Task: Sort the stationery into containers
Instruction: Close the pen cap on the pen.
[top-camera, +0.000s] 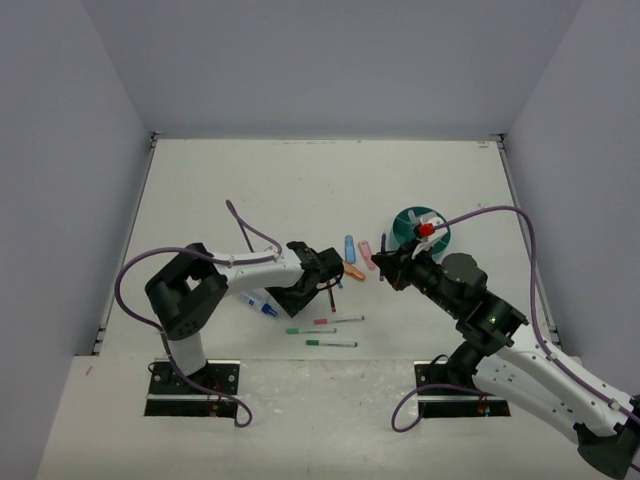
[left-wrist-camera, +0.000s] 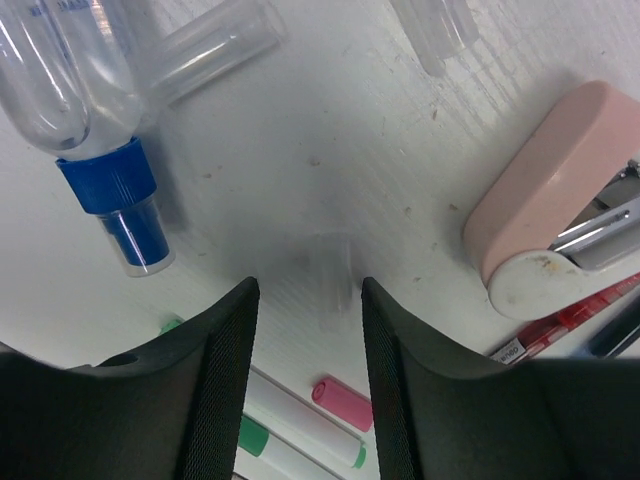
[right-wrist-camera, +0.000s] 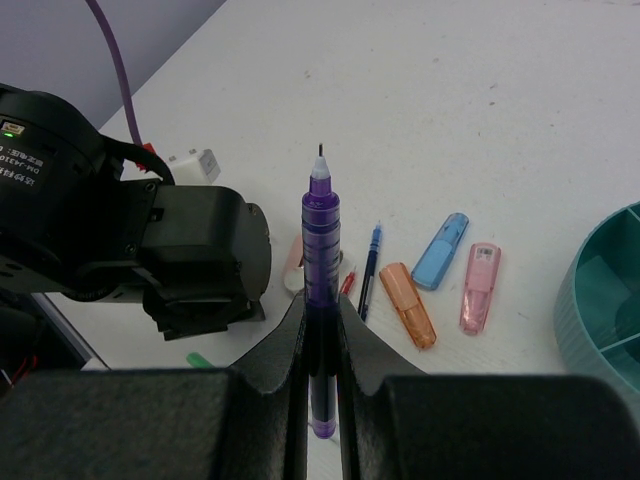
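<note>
- Right hand (right-wrist-camera: 321, 318) clamps a purple pen (right-wrist-camera: 321, 225) near the middle of its barrel, tip pointing away, near the teal cup (right-wrist-camera: 598, 300) but not yet over it.
- Left hand (left-wrist-camera: 305, 350) hangs half-narrowed over the counter (left-wrist-camera: 330, 130), with a small see-through piece between its fingers. A blue-capped tube (left-wrist-camera: 105, 180) lies on one side and what looks like a pink stapler (left-wrist-camera: 550, 200) on the other.
- Risk: the pen is held near its middle only, so it may swivel or slip in the grip on the way to the cup. The cup is low and divided, so a long pen could catch a divider or lean out over the rim.
- Risk: the two hands work close together, and a swing by either arm could knock the other or scatter the highlighters between them.
- Risk: the left hand may shut on nothing, or nudge the red pen (left-wrist-camera: 570, 320) beside it.
- Count: one teal cup, its contents unclear.
- Count: three highlighters, namely a blue highlighter (right-wrist-camera: 441, 251), a pink highlighter (right-wrist-camera: 479, 287) and an orange highlighter (right-wrist-camera: 408, 305).
- Count: one tube.
- Count: six pens by my tally, the purple one held, the red one, a blue pen (right-wrist-camera: 370, 265) and three thin pens (top-camera: 330, 343) lying near the arm bases.
</note>
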